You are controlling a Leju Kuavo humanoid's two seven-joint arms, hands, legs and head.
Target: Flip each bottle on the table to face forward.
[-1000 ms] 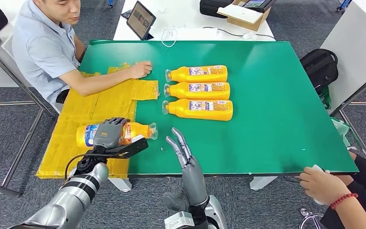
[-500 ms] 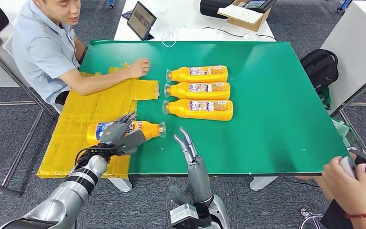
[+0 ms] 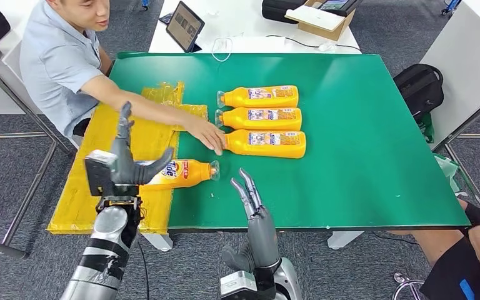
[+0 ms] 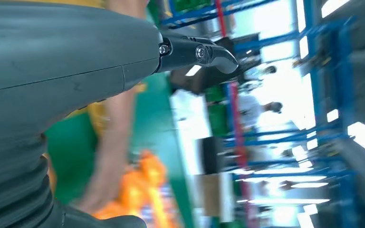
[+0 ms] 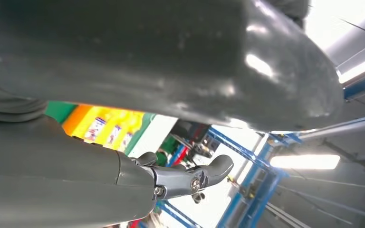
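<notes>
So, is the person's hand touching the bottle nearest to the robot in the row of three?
Touching. In the head view the person's hand lies over the cap end of that bottle, covering its neck with no gap between them.

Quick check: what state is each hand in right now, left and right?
Left hand: open, raised in front of the fourth bottle, holding nothing.
Right hand: open, fingers extended, empty.

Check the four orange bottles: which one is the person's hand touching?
The nearest bottle of the row of three; the person's hand rests at its cap end.
</notes>
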